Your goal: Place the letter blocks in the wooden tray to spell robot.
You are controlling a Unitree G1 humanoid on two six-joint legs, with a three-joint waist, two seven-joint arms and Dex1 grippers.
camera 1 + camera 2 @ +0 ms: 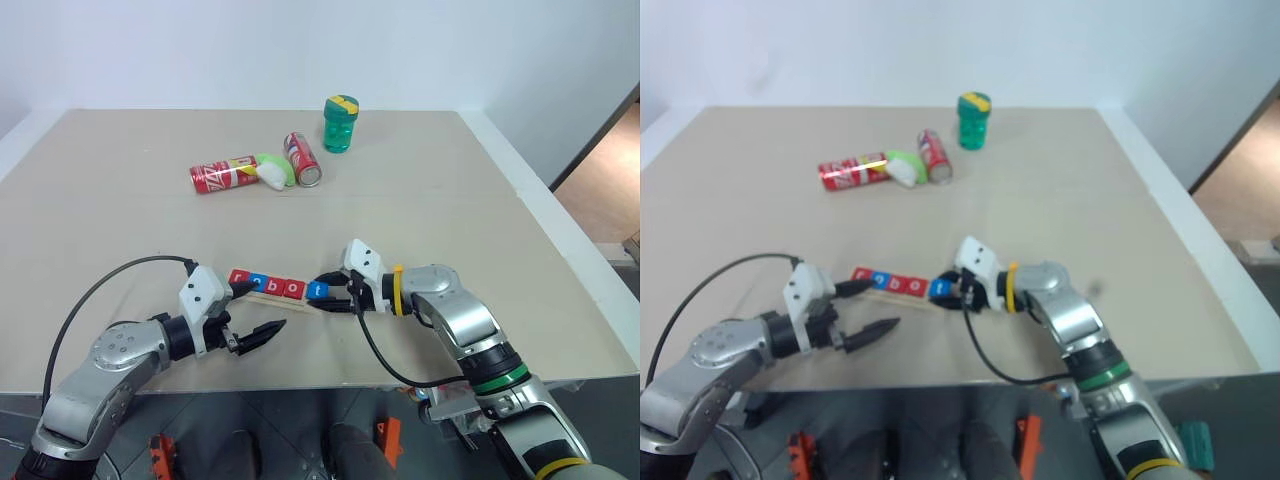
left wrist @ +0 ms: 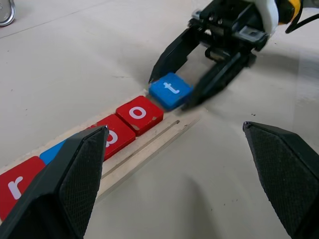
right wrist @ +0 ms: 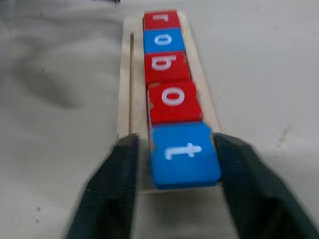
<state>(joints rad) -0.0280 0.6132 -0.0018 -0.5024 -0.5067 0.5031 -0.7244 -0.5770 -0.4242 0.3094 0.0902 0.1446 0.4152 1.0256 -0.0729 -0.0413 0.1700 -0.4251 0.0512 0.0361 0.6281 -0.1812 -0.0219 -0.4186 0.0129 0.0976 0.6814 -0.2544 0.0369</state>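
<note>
Five letter blocks lie in a row on the wooden tray, reading r, o, b, o, t: red r, blue o, red b, red o and blue t at the tray's right end. My right gripper reaches in from the right. It is open, one finger close on each side of the t block. My left gripper hovers at the tray's left part, wide open and holding nothing. One of its fingers is over the r end, the other in front of the tray.
Farther back on the table lie two red soda cans with a green and white object between them. A green cup stands behind. The table's front edge runs just below both arms.
</note>
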